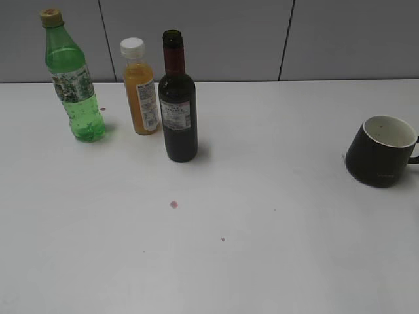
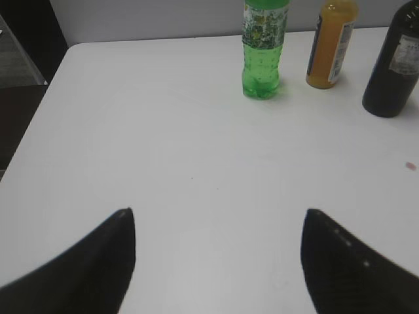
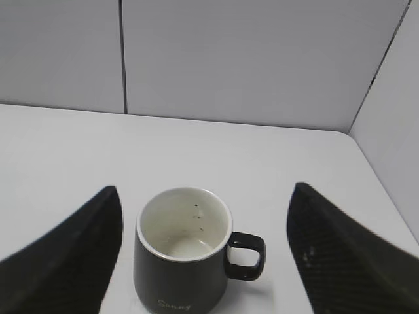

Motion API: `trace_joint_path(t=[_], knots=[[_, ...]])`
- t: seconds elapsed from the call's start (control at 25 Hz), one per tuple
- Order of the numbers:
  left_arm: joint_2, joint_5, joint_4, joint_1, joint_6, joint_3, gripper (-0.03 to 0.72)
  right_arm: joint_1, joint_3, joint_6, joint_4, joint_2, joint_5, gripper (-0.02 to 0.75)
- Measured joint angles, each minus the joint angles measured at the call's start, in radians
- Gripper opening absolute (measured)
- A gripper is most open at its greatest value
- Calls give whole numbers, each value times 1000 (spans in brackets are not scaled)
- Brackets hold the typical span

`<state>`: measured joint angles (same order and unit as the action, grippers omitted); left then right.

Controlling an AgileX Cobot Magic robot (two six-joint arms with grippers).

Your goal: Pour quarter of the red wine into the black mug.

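Observation:
The red wine bottle stands upright and uncapped on the white table, left of centre; its lower part also shows at the right edge of the left wrist view. The black mug with white interior stands at the far right, handle to the right. In the right wrist view the mug sits between and just beyond my open right gripper's fingers; its inside looks empty with a few dark specks. My left gripper is open and empty over bare table, well short of the bottles. Neither gripper shows in the exterior view.
A green plastic bottle and an orange juice bottle with white cap stand left of the wine; both show in the left wrist view. A small red spot lies on the table. The table's left edge is near.

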<state>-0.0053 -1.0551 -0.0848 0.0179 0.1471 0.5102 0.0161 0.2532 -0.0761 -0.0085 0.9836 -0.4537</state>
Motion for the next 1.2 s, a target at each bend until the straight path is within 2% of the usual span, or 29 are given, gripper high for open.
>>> trace_joint_path(t=[0.32, 0.44, 1.08, 1.2], knots=[[0, 0, 0, 0, 0, 0, 587, 0, -90, 0, 0, 398, -579, 594], [0, 0, 0, 0, 0, 0, 587, 0, -124, 0, 1, 493, -701, 594], [0, 0, 0, 0, 0, 0, 587, 0, -170, 0, 256, 592, -752, 594], [0, 0, 0, 0, 0, 0, 587, 0, -170, 0, 271, 645, -754, 598]])
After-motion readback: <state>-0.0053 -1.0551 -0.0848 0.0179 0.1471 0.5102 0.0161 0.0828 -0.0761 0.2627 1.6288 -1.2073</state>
